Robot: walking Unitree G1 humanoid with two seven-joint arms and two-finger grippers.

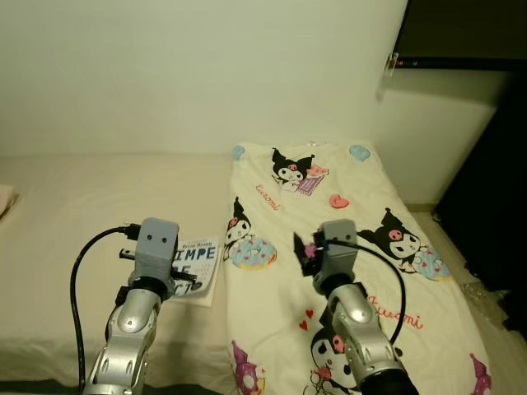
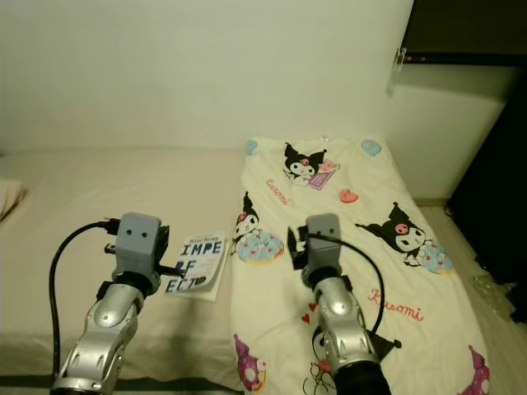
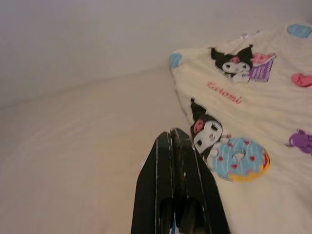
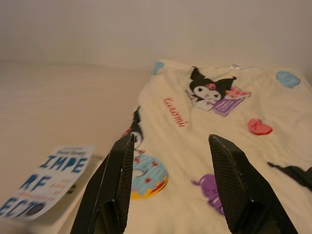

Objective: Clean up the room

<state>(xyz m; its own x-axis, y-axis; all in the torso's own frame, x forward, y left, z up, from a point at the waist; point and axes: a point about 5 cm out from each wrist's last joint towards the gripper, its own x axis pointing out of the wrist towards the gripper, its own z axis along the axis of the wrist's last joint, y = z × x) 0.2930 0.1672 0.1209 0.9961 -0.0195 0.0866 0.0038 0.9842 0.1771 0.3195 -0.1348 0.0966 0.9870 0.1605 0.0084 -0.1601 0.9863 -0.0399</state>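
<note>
Right gripper (image 4: 170, 185) sits lowest in frame, fingers spread wide, empty, hovering over the blanket (image 1: 346, 214) lower centre. Left gripper (image 3: 178, 180) pressed together, holding nothing, above the book (image 2: 198, 263) at lower left. Book lies flat on the bed (image 1: 82, 206), touching the blanket's left edge. Judgement: thin paperback, light, stiff-ish but bendy cover; flush on soft mattress, so take it by the free edge. Blanket is soft and floppy; pinch a corner or edge.
</note>
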